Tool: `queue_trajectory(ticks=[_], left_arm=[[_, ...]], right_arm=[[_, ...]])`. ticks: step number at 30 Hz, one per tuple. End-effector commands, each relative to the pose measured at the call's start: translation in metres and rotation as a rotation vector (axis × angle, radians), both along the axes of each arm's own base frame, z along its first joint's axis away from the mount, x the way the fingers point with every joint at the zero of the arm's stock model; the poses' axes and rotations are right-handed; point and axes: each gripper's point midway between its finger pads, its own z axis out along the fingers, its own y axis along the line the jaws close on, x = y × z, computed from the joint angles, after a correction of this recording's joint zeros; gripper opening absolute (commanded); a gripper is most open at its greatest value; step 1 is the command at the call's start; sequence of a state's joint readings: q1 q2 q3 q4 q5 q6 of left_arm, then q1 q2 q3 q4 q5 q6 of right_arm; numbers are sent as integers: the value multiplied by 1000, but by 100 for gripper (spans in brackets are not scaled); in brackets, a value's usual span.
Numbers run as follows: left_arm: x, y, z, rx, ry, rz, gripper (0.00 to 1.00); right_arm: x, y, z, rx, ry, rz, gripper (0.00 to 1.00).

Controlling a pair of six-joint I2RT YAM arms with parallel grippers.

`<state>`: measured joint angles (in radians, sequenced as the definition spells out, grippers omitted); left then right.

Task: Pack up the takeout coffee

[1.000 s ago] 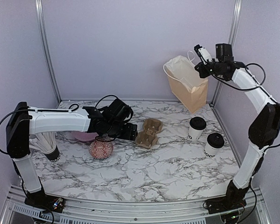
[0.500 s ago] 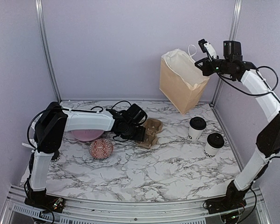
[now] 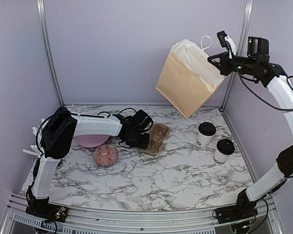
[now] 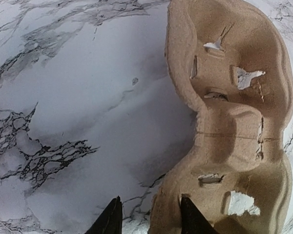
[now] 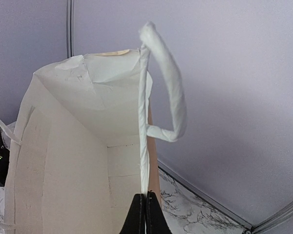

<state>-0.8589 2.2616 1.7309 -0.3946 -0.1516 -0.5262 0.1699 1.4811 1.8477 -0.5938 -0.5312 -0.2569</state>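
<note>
The left tool (image 4: 150,198) sits low over the desk (image 3: 161,185), left of centre in the overhead view. Its two fingers stand apart, straddling the near rim of the brown pulp tray (image 4: 234,122). In the left wrist view the right-hand finger lies against the rim, and a strip of marble shows between the left-hand finger and the tray, so nothing is clamped. The tray lies flat on the desk and runs up the right half of that view, its moulded hollows torn in places.

Just to the left of this tool in the overhead view are a pink dish (image 3: 88,142) and, nearer the bottom of the frame, a round red patterned object (image 3: 106,154).

The right tool (image 5: 145,196) is high in the upper right of the overhead view. Its fingers are pressed together on the top edge of the paper bag (image 3: 185,83), by the white twisted handle (image 5: 168,97). The bag hangs tilted, clear of the desk, with its mouth open and its white inside showing in the right wrist view.

The takeout coffee cups stand upright on the desk at centre right, below the bag and well apart from both tools. One cup (image 3: 205,134) is farther back. The other cup (image 3: 224,150) is just beside it, lower and to the right. Both have black lids on.
</note>
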Motion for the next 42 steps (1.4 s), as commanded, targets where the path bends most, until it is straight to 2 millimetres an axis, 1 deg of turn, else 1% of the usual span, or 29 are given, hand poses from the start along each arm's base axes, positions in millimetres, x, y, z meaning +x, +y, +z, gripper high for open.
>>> queue_trajectory(ticks=[1,4,7,10,11,14,17,21,24,27,29,31,32,33,34,35,36,39,41,42], left_arm=[[-28,21,-1,44,84,-31,40],[-55,37,2,56,134,-53,40],[-86,47,5,59,182,-90,39],[-117,51,5,67,219,-140,39],[-129,50,4,61,244,-161,39],[-163,51,-4,86,292,-213,39],[-191,55,-12,131,323,-248,38],[-222,71,-20,193,363,-255,37],[-240,85,-17,221,373,-248,37],[-251,101,-9,239,374,-234,37],[-257,116,-4,260,375,-215,37],[-258,137,0,300,357,-182,38],[-257,144,3,315,343,-171,39],[-254,149,7,331,323,-160,41],[-251,150,13,333,301,-164,43],[-247,144,22,320,274,-179,45],[-243,135,33,302,233,-208,46],[-234,96,78,253,65,-329,52],[-231,81,95,258,-15,-405,54],[-229,76,99,263,-38,-432,55]], right_arm=[[-30,10,18,31,-18,81,0],[-43,10,22,34,-30,102,0],[-49,10,25,36,-44,108,0],[-51,9,25,35,-52,107,0],[-51,10,24,35,-51,107,0],[-50,10,21,34,-46,109,0],[-49,11,16,33,-35,113,0],[-49,11,12,30,-27,117,0],[-53,12,11,28,-25,127,0],[-55,13,8,28,-15,138,0],[-58,14,6,25,-6,151,0],[-61,15,1,19,7,160,0],[-63,15,-1,17,9,163,0],[-64,15,-4,14,12,166,0],[-65,15,-6,12,15,171,0],[-68,16,-9,7,16,181,0],[-71,17,-13,3,23,197,0],[-85,23,-30,-33,46,278,0],[-97,25,-46,-78,70,333,0],[-101,25,-54,-103,80,345,0]])
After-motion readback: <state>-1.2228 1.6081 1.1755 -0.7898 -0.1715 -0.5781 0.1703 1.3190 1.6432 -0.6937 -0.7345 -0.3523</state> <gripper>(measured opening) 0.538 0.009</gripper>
